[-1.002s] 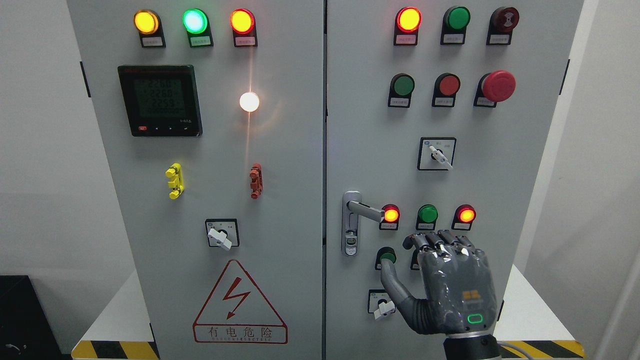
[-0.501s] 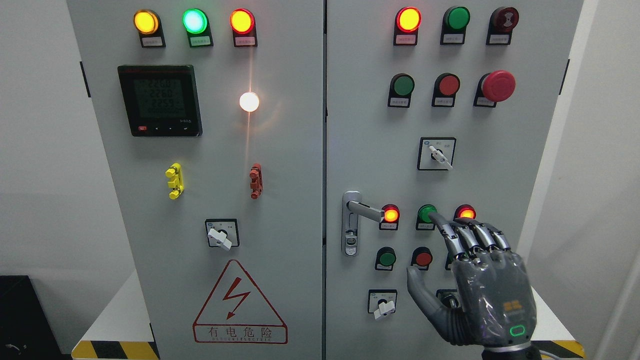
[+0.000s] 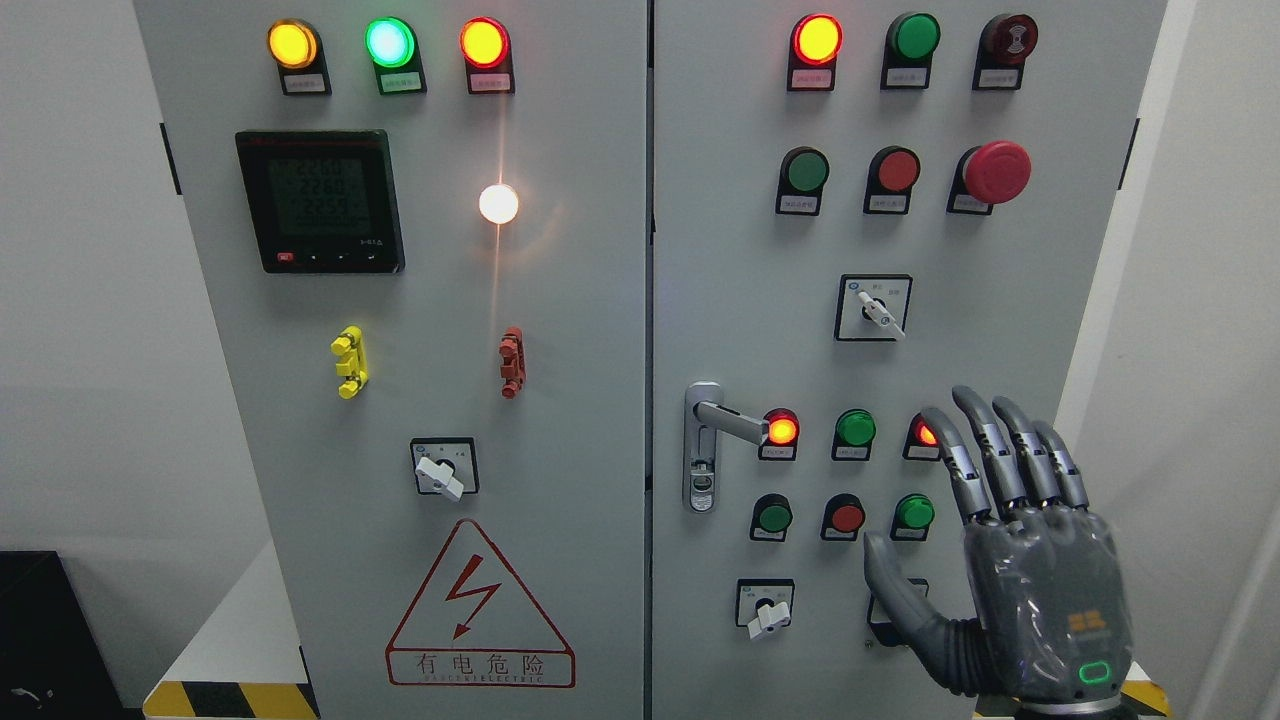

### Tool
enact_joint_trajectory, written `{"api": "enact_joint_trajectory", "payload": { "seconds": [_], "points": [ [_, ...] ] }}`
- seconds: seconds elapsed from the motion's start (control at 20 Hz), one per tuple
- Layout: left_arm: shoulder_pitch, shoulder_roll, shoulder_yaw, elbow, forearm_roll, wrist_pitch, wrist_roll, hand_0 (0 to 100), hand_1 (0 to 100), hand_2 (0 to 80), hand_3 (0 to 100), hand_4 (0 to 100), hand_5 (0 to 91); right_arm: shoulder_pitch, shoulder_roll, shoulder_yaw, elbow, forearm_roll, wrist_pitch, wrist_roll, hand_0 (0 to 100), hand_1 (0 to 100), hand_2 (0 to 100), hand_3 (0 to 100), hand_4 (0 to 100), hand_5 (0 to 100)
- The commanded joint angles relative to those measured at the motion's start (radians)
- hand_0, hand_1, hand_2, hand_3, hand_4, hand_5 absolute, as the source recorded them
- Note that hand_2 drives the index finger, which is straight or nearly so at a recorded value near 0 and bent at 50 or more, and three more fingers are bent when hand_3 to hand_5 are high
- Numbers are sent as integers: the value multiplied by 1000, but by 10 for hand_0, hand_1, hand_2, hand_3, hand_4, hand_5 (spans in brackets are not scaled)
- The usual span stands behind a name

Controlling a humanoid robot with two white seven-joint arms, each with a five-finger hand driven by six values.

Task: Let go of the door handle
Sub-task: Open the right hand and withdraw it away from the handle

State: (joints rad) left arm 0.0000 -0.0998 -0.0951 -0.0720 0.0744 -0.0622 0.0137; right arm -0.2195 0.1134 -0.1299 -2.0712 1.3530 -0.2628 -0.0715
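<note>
To the upper left of the right robot hand, well apart, the door handle is seen, lever horizontal; the fingers are spread, nothing held.

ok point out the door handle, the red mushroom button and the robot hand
door handle (image 3: 727,420), head view, on the lever's middle
red mushroom button (image 3: 996,171), head view, on its cap
right robot hand (image 3: 1040,590), head view, on the back of the hand; fingers spread, clear of the handle

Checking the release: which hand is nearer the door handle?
Right. The right hand, fingers spread and holding nothing, is off to the lower right of the door handle, clear of it. The left hand is not in view.
</note>
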Motion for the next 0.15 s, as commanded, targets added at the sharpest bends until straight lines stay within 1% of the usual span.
{"api": "enact_joint_trajectory", "payload": {
  "seconds": [0.0, 0.1],
  "points": [
    [17, 0, 0, 0, 1, -1, 0, 120, 556, 0, 0, 0, 0, 0, 3, -10, -13, -3, 1, 6, 495, 179, 0, 0, 0, 0],
    [17, 0, 0, 0, -1, -1, 0, 120, 556, 0, 0, 0, 0, 2, 3, -8, -15, -3, 1, 1, 495, 177, 0, 0, 0, 0]
  ]
}}
